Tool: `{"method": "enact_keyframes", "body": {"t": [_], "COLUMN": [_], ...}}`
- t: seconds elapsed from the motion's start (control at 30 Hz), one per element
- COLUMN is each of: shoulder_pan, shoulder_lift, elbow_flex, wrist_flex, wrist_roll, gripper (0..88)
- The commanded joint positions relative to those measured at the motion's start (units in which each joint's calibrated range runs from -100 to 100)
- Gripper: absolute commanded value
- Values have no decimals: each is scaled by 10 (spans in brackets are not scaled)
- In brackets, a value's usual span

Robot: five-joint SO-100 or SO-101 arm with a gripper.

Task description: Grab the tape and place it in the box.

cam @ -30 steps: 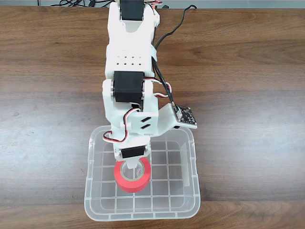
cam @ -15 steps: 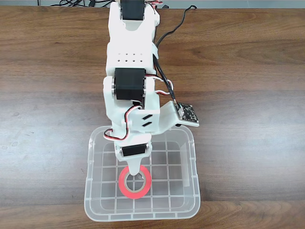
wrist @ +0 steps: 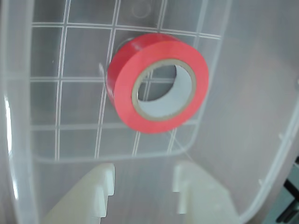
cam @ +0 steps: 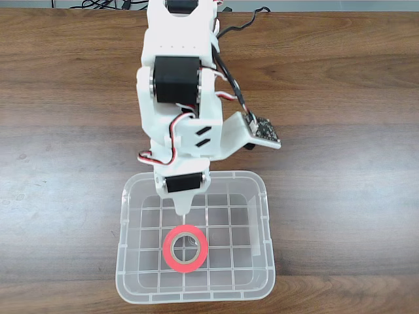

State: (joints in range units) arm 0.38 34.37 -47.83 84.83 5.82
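Note:
The red-orange tape (cam: 185, 250) lies flat on the grid bottom of the clear plastic box (cam: 126, 265), near the box's middle. My gripper (cam: 184, 208) hangs above the box's far half, clear of the roll. In the wrist view the tape (wrist: 122, 93) rests on the box's floor (wrist: 79, 60), beyond my gripper (wrist: 142, 179). The two pale fingers (wrist: 96, 196) stand apart at the bottom edge with nothing between them.
The box sits at the near edge of a brown wooden table (cam: 340, 196). The white arm (cam: 177, 78) reaches in from the far edge, with a small camera board (cam: 263, 129) at its side and black cables (cam: 242, 29) behind.
The gripper let go of the tape, which dropped flat onto the box's floor. The arm then lifted and drew back toward the far side of the box.

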Motion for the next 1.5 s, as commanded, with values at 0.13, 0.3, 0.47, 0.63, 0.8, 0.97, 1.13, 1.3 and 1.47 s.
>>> {"method": "enact_keyframes", "body": {"t": [0.13, 0.3, 0.47, 0.63, 0.8, 0.97, 1.13, 1.3, 1.47], "shoulder_pan": [5, 9, 1, 1, -8, -12, -9, -11, -9], "shoulder_lift": [-229, -327, -444, -587, -704, -814, -937, -1074, -1203], "elbow_flex": [-46, -3, 143, 374, 613, 867, 1107, 1265, 1367], "wrist_flex": [151, 152, 152, 152, 112, -66, -203, -249, -245], "wrist_roll": [-2, -10, -10, -11, -11, -11, -11, -12, -63], "gripper": [13, 13, 13, 13, 13, 13, 13, 13, 13]}}
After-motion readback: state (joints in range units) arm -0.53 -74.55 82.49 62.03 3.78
